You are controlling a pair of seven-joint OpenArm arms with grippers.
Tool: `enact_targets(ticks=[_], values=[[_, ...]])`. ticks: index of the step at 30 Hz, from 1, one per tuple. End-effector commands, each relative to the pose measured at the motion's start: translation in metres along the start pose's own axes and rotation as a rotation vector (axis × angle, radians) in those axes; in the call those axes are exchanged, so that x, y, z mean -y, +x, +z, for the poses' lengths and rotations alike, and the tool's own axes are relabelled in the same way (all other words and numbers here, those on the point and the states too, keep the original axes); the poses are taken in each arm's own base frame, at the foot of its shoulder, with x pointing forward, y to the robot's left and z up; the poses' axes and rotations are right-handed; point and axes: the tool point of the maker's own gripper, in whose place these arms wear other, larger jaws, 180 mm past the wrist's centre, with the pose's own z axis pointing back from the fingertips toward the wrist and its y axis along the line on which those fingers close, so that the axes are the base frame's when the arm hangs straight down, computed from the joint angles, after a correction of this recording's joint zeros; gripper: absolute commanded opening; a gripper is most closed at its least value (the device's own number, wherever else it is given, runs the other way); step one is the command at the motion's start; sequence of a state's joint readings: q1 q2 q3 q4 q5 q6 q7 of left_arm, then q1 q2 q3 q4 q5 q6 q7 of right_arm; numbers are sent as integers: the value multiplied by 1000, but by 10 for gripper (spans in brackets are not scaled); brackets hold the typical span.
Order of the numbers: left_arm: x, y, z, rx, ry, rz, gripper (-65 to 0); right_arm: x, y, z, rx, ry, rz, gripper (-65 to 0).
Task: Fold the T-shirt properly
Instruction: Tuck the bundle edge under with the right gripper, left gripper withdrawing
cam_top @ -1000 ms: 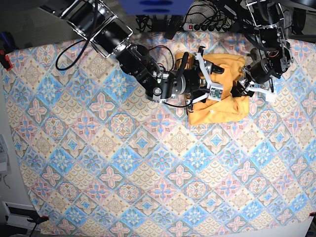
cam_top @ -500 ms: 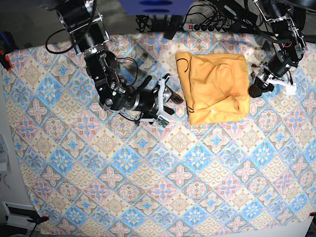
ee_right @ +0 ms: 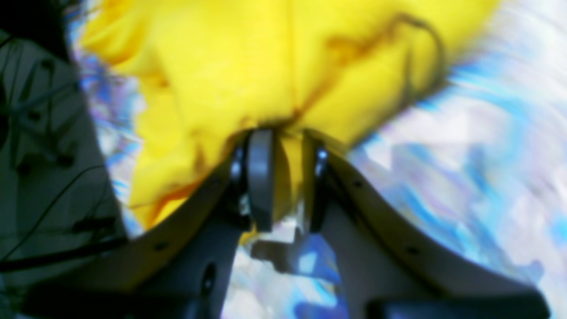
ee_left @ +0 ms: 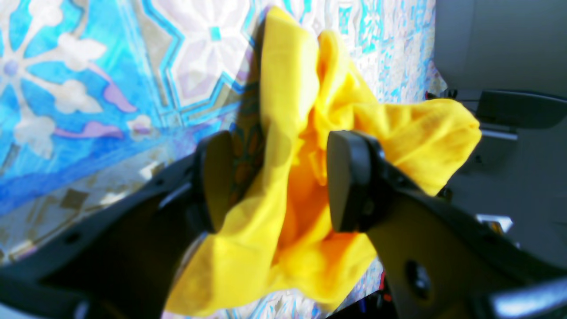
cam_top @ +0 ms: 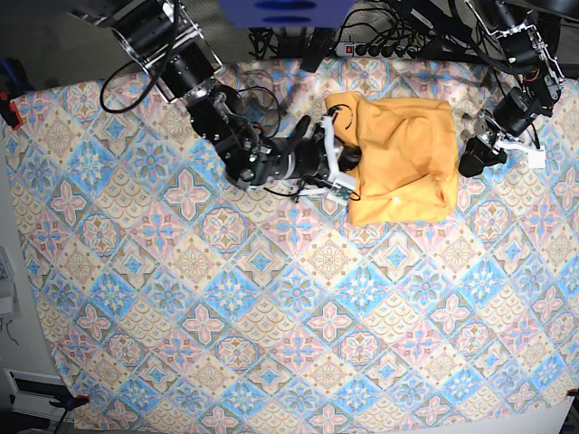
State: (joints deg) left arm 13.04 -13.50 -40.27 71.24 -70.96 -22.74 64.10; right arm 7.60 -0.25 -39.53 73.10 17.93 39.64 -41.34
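The yellow-orange T-shirt [cam_top: 403, 158] lies bunched in a rough square at the back right of the patterned tablecloth [cam_top: 271, 298]. My right gripper [cam_top: 342, 163] is at the shirt's left edge. In the right wrist view this gripper [ee_right: 288, 177] is still closing on the T-shirt [ee_right: 248, 66]. My left gripper [cam_top: 470, 161] sits at the shirt's right edge. In the left wrist view its jaws [ee_left: 279, 181] stand partly open, and loose T-shirt fabric [ee_left: 283, 110] lies between the pads.
A power strip [cam_top: 371, 47] and tangled cables run along the back edge behind the shirt. A red clamp [cam_top: 9, 113] holds the cloth at the far left. The table's white front edge shows at the bottom right.
My right arm has moved a little across and down to the shirt's left edge and is closing on the fabric. The left gripper has moved a little up and sideways and stays open.
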Motion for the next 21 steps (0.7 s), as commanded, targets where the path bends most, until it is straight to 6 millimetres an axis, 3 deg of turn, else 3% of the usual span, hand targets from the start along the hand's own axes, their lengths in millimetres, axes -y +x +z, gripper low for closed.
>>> enact_targets(ticks=[1,16,21], values=[[9,13,3,26,-26,-24,-317,-4,32,0,81,18,34,-544],[9,13,3,29,-26,-24,-317,-92,82,-40,53,222,321,-545],[10,17,5,36,-26,-34,-317,-98,60,-55,-46,260,358,-544]])
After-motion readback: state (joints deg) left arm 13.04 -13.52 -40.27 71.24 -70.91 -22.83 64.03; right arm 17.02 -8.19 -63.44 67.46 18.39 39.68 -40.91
